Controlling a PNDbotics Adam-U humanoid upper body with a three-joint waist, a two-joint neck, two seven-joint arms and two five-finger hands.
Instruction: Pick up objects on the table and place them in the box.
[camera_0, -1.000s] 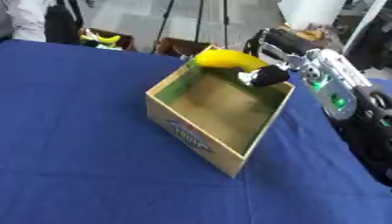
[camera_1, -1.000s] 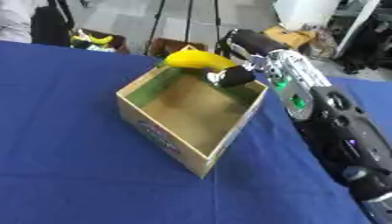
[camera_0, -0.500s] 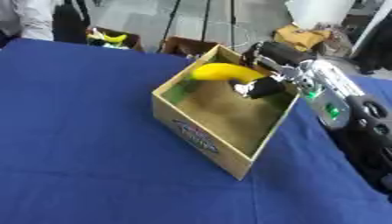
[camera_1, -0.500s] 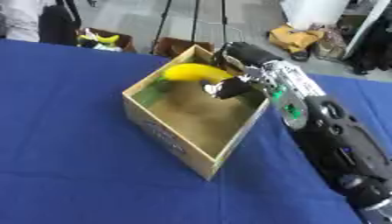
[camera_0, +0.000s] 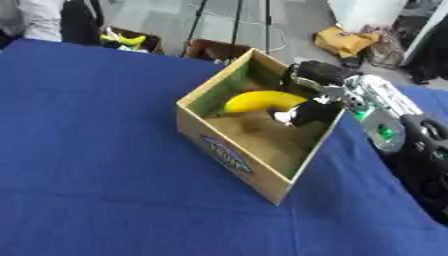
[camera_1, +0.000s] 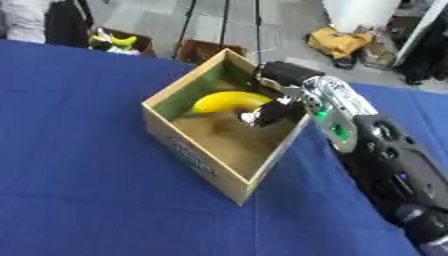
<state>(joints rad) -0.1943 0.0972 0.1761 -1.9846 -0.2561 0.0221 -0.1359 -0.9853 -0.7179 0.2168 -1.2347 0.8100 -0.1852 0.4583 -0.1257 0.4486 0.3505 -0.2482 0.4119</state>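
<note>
Spreading out to the left of and below the robot hand, the blue tabletop (camera_0: 96, 150) carries only 1 thing that shows here, the wooden box (camera_0: 234, 156). That box sits open-topped and skewed, its near corner toward the camera, so its mouth is easy to reach from above. The right robot hand (camera_1: 278, 102) reaches over the box's right wall and down into it, apparently so the fruit can be set low rather than dropped. A yellow banana (camera_1: 226, 101) lies in the far part of the box, just left of the robot hand, its right end at the dark fingers, which look curled against it. Whether they grip it or merely touch it I cannot tell. No left robot hand shows in either view.
</note>
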